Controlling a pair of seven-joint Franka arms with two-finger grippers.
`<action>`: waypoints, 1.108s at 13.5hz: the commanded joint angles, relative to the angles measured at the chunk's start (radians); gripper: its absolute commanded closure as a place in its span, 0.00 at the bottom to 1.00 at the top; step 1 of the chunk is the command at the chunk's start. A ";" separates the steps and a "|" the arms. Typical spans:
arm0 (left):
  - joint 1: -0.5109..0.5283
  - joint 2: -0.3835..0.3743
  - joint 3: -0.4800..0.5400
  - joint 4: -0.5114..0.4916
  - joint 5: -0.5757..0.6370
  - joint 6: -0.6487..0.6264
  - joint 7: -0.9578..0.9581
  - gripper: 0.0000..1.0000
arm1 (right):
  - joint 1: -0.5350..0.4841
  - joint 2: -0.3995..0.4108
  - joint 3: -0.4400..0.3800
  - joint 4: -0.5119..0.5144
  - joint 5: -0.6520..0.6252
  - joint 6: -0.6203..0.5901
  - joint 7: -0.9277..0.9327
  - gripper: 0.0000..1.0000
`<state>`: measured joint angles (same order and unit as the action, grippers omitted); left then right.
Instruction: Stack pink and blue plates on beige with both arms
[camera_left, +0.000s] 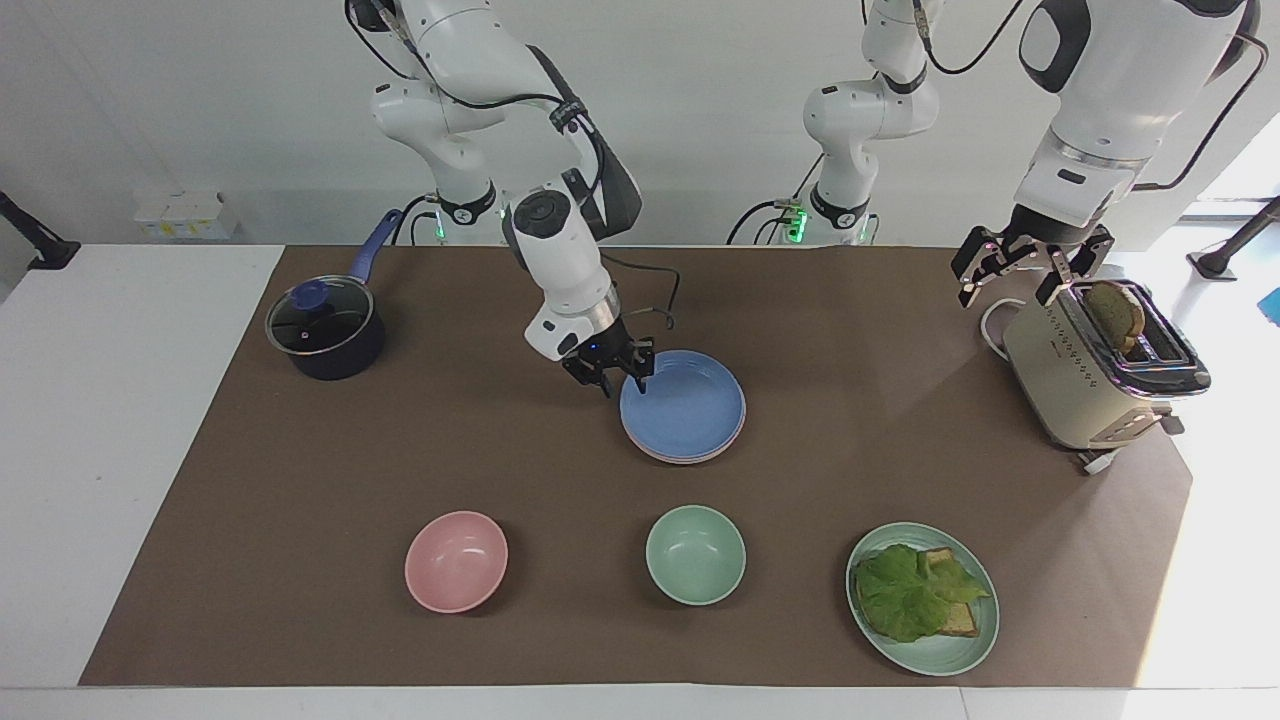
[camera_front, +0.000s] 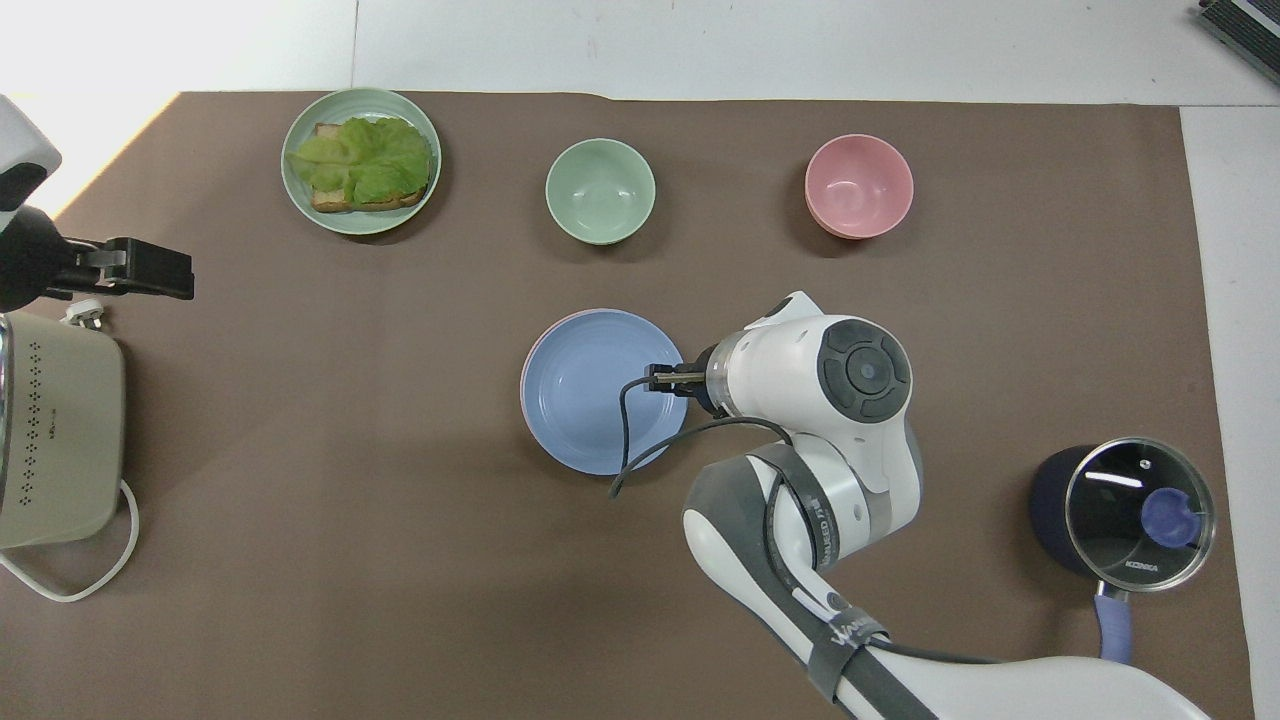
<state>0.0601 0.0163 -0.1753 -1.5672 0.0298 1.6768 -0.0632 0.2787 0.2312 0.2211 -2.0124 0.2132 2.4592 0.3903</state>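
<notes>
The blue plate (camera_left: 690, 410) (camera_front: 595, 395) lies level on top of a stack in the middle of the brown mat. A thin rim of the pink plate (camera_left: 684, 458) (camera_front: 527, 358) shows under it. The beige plate is hidden beneath them. My right gripper (camera_left: 622, 385) (camera_front: 665, 380) stands open at the blue plate's rim, on the side toward the right arm's end. One fingertip is over the plate and the other is outside it. My left gripper (camera_left: 1005, 293) (camera_front: 150, 270) waits open in the air beside the toaster, holding nothing.
A cream toaster (camera_left: 1095, 375) (camera_front: 55, 430) with a bread slice stands at the left arm's end. A lidded dark pot (camera_left: 325, 330) (camera_front: 1125, 510) stands at the right arm's end. Farthest from the robots are a pink bowl (camera_left: 456, 560), a green bowl (camera_left: 695, 553) and a green plate (camera_left: 940, 655) with toast and lettuce.
</notes>
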 joint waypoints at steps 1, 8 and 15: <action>0.010 -0.009 -0.003 0.001 -0.013 -0.015 0.003 0.00 | -0.068 -0.053 0.000 -0.005 0.000 0.004 0.002 0.00; 0.010 -0.009 -0.003 0.001 -0.013 -0.015 0.003 0.00 | -0.323 -0.257 -0.012 0.010 -0.006 -0.217 -0.133 0.00; 0.010 -0.009 -0.003 0.001 -0.013 -0.015 0.005 0.00 | -0.454 -0.266 -0.019 0.263 -0.235 -0.596 -0.205 0.00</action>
<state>0.0601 0.0163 -0.1752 -1.5672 0.0298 1.6768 -0.0632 -0.1686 -0.0571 0.1980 -1.8125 0.0182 1.9316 0.2002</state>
